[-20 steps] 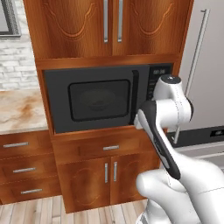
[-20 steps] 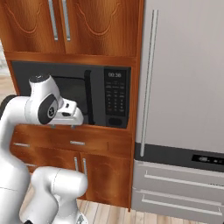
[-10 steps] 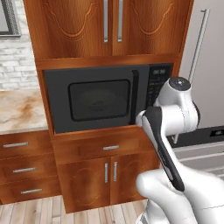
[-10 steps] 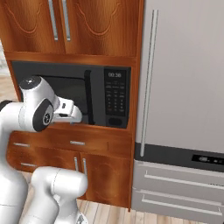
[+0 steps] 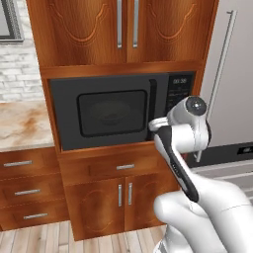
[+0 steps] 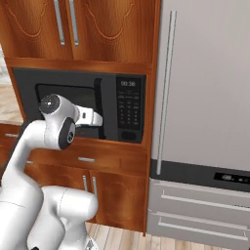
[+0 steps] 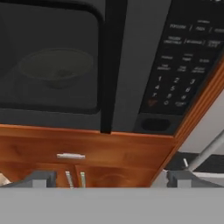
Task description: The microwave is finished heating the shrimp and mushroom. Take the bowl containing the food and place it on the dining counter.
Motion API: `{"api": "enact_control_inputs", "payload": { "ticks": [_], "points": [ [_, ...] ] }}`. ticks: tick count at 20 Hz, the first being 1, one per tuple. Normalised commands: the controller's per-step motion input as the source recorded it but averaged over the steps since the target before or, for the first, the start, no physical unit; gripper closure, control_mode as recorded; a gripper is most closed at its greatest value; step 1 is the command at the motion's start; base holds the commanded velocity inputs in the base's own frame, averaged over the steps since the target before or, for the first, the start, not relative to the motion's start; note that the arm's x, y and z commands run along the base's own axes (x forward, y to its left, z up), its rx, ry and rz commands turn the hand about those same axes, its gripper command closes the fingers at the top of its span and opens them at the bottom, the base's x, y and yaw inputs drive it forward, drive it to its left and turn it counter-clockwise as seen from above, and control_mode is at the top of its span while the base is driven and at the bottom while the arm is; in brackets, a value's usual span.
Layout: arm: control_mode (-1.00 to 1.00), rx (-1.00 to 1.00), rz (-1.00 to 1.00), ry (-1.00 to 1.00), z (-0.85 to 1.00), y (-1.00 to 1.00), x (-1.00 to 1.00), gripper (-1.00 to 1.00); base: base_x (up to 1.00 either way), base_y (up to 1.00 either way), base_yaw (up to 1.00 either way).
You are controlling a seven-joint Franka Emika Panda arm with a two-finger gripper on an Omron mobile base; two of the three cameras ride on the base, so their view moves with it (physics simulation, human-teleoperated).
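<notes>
The black microwave [image 5: 116, 111] [image 6: 80, 105] sits built into the wood cabinets with its door shut. Through the dark glass I can make out the pale bowl [image 7: 57, 65] [image 5: 111, 113] inside; the shrimp and mushroom cannot be told apart in it. My gripper [image 7: 111, 179] [image 6: 101, 128] hovers close in front of the door's black vertical handle [image 7: 113, 65] [image 5: 152, 106], near its lower end. Its jaws stand wide open with nothing between them. The keypad panel [image 7: 183, 65] lies to the right of the handle. The dining counter is out of view.
A tall steel fridge [image 6: 205, 83] [image 5: 227, 74] stands right of the microwave. Wood drawers and doors [image 5: 123, 168] run below it, upper cabinets [image 5: 126, 29] above. A marbled counter [image 5: 20, 123] lies to the left, against a brick wall.
The hand has moved a little closer to the microwave door and its handle, and the wrist has dropped slightly. The jaws have stayed open and the base has not moved.
</notes>
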Motion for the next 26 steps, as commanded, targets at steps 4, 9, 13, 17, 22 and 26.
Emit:
{"api": "enact_control_inputs", "payload": {
  "ticks": [4, 9, 13, 17, 22, 26],
  "points": [
    [-1.0, 0.0, 0.0, 0.0, 0.0, -0.01, 1.0, -1.0, 0.0, 0.0, 0.0],
    [-1.0, 0.0, 0.0, 0.0, -0.01, 0.0, 1.0, -1.0, 0.0, 0.0, 0.0],
    [-1.0, 0.0, 0.0, 0.0, -0.1, 0.0, 1.0, -1.0, 0.0, 0.0, 0.0],
    [-1.0, 0.0, 0.0, 0.0, -0.22, 0.0, 0.94, -1.0, 0.0, 0.0, 0.0],
    [-1.0, 0.0, 0.0, 0.0, -0.26, 0.0, 0.8, -1.0, 0.0, 0.0, 0.0],
    [-1.0, 0.0, 0.0, 0.0, -0.28, 0.0, 0.63, 1.0, 0.0, 0.0, 0.0]
  ]
}}
